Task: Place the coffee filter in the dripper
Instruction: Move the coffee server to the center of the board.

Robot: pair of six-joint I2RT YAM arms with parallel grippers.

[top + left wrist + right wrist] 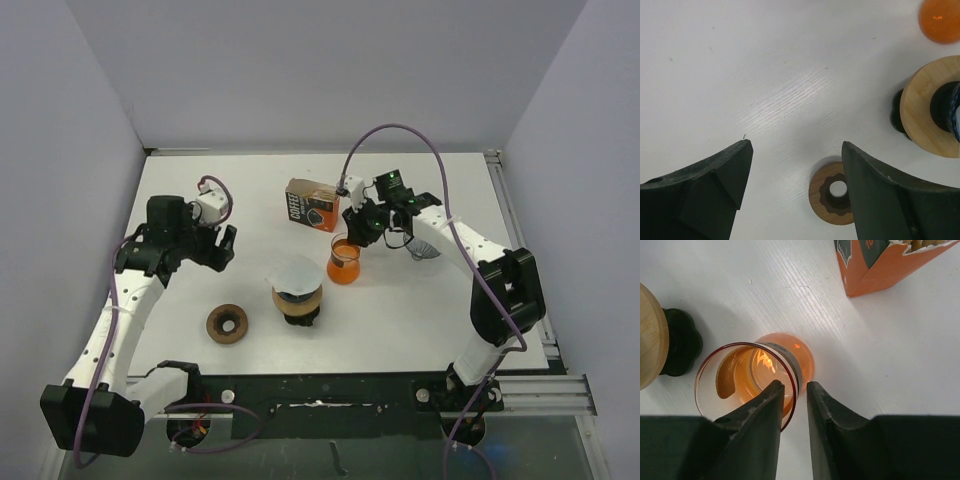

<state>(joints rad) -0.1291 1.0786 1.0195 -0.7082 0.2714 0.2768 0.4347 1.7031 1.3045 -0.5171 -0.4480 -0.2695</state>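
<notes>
The white coffee filter (pixel 294 274) sits on top of the dripper (pixel 298 303), a piece with a wooden collar and a black scalloped base, mid-table. The dripper's collar also shows in the left wrist view (pixel 922 107) and the right wrist view (pixel 647 335). My right gripper (pixel 356 235) is at an orange glass (pixel 343 263) to the dripper's right. Its fingers (pixel 791 383) stand nearly shut astride the glass's rim (pixel 740 385), one inside, one outside. My left gripper (pixel 222 248) (pixel 796 142) is open and empty above the table, left of the dripper.
A loose wooden ring (pixel 227 323) (pixel 832 200) with a black scalloped centre lies front left of the dripper. An orange coffee filter box (pixel 311 204) (pixel 880 265) stands behind the glass. Grey walls enclose the table on three sides.
</notes>
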